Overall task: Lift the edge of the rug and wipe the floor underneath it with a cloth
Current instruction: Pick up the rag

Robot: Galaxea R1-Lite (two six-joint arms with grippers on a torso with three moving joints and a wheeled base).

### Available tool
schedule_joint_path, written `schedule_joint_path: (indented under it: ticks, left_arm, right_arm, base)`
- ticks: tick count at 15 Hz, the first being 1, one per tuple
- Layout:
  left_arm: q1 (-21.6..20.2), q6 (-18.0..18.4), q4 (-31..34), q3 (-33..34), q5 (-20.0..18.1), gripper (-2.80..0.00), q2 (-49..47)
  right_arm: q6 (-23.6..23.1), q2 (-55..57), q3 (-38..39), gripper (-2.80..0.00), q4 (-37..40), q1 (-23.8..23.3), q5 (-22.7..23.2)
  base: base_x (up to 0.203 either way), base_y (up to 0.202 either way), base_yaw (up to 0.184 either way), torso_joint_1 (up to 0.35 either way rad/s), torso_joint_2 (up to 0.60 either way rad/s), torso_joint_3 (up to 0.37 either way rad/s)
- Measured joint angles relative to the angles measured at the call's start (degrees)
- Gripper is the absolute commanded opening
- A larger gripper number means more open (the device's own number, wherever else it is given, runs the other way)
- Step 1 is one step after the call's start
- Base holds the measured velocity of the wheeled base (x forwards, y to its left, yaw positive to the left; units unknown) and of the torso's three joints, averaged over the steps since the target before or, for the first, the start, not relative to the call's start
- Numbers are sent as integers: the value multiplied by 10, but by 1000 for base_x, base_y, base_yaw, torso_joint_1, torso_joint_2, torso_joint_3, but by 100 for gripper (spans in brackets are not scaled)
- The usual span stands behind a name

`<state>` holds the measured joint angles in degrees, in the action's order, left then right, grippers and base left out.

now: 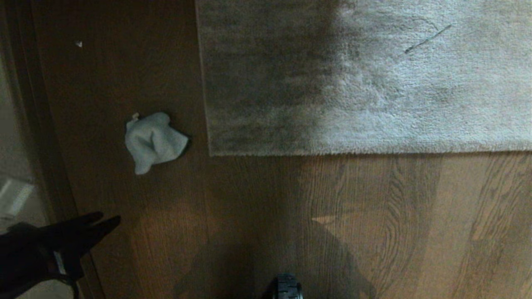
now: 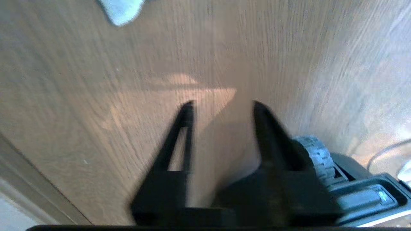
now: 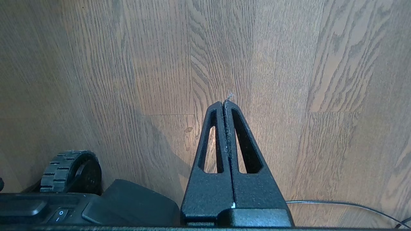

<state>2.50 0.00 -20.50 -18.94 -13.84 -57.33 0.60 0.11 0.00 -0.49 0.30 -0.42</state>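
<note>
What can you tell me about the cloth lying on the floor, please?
The cloth is a small, soft, fuzzy rag, pale grey-white with a bluish tint, crumpled into a loose bunch with folds. It lies on the brown wood-grain floor, to the left of the rug edge and apart from it. Nothing grips or touches it.

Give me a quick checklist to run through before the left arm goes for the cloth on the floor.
1. Left end effector open with nothing between its fingers: ok.
2. Cloth lying free on the floor, apart from the rug edge: ok.
3. Bare floor between the left end effector and the cloth: ok.
4. Rug edge lying flat, not yet lifted: ok.
5. Right end effector shut and empty, over bare floor: ok.
6. Whether the cloth is clean enough to wipe with: cannot tell.
</note>
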Motion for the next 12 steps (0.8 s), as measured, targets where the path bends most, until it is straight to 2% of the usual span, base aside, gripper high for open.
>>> schedule_joint_path:
  ticks: [2, 5, 9, 12]
  left_arm:
    - [2, 1, -7, -9, 0, 0, -28]
    - [3, 6, -71, -16, 3, 0, -71]
    - [-1, 42, -129, -34, 7, 0, -122]
    - [-4, 51, -149, -75, 34, 0, -155]
  right_arm:
    - [0, 0, 0, -280, 0, 0, 0]
    - [0, 0, 0, -280, 0, 0, 0]
    - [0, 0, 0, -280, 0, 0, 0]
    - [0, 0, 0, -280, 0, 0, 0]
  base:
    - [0, 0, 0, 0, 0, 0]
    - [0, 0, 0, 0, 0, 0]
    - [0, 0, 0, 0, 0, 0]
    - [0, 0, 0, 0, 0, 0]
